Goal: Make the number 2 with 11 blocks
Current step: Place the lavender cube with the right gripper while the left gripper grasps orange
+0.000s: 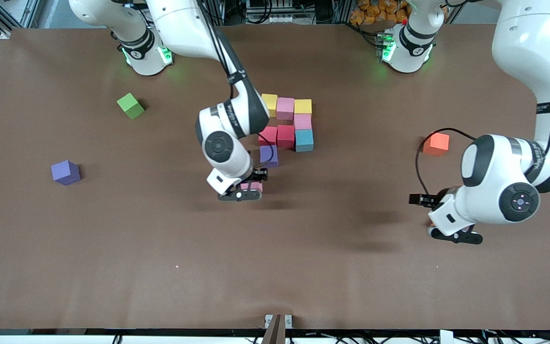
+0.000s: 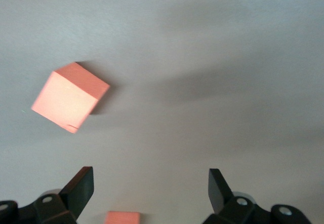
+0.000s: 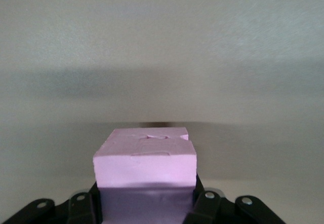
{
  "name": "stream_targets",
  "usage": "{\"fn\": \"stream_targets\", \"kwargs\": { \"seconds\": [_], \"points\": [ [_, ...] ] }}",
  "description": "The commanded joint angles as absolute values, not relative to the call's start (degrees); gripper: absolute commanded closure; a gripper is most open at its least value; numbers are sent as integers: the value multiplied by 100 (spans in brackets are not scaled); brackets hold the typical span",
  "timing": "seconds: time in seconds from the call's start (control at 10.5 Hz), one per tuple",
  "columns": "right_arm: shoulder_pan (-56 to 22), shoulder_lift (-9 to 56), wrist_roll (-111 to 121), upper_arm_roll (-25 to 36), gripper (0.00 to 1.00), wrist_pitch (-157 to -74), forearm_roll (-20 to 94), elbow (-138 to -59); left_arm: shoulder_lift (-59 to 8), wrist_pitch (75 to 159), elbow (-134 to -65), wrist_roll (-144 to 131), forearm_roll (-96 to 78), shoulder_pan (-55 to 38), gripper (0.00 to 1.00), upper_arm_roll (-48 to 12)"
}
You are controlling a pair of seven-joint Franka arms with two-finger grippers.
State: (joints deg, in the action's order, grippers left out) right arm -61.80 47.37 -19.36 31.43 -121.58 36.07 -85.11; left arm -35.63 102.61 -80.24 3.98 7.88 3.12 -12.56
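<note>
Right gripper [image 1: 245, 191] is closed on a pink cube [image 3: 146, 158], the fingers clamping its two opposite sides; the cube shows only as a sliver between the fingers in the front view, directly beneath the purple cube [image 1: 269, 155] that ends the partial number 2 [image 1: 287, 123]. The right arm runs from its base at the top of the front view, bends at the elbow above the figure, and turns its wrist downward so the gripper points at the table [image 1: 112, 248]. The partial figure consists of eight cubes in contact: a top row of yellow [image 1: 269, 102], pink [image 1: 285, 107] and yellow [image 1: 302, 106]; a pink cube [image 1: 302, 122] under the last yellow; then a row of light blue [image 1: 304, 140], red [image 1: 285, 135] and a second red [image 1: 268, 135], partly hidden by the arm; the purple cube lies nearer the front camera than that second red. Left gripper [image 1: 454, 235] hangs over the table toward the left arm's end, fingers spread fully apart and holding nothing, its forearm folded back on itself and the wrist angled down. An orange cube [image 2: 70, 97] lies apart near it, and the left wrist view shows the edge of another orange-coloured cube [image 2: 122, 218] at the frame border. A loose purple cube [image 1: 65, 172] and a green cube [image 1: 131, 105] sit well apart toward the right arm's end.
</note>
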Motion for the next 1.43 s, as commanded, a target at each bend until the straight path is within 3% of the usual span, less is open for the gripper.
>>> {"fn": "stream_targets", "kwargs": {
  "seconds": [0.0,0.29,1.34],
  "points": [
    [-6179,5307,-2609,3068,78,-12050,3376,-7824,-3524,10579,-8112,1882,1142,596,0,-1301],
    [-6196,5317,-2654,2936,78,-12050,3209,-7805,-3893,11512,-8183,3828,1178,1089,0,-1301],
    [-6416,5177,-2822,2918,78,-11717,2901,-7857,-4254,12101,-8489,3586,1397,1187,0,-1301]
  ]
}}
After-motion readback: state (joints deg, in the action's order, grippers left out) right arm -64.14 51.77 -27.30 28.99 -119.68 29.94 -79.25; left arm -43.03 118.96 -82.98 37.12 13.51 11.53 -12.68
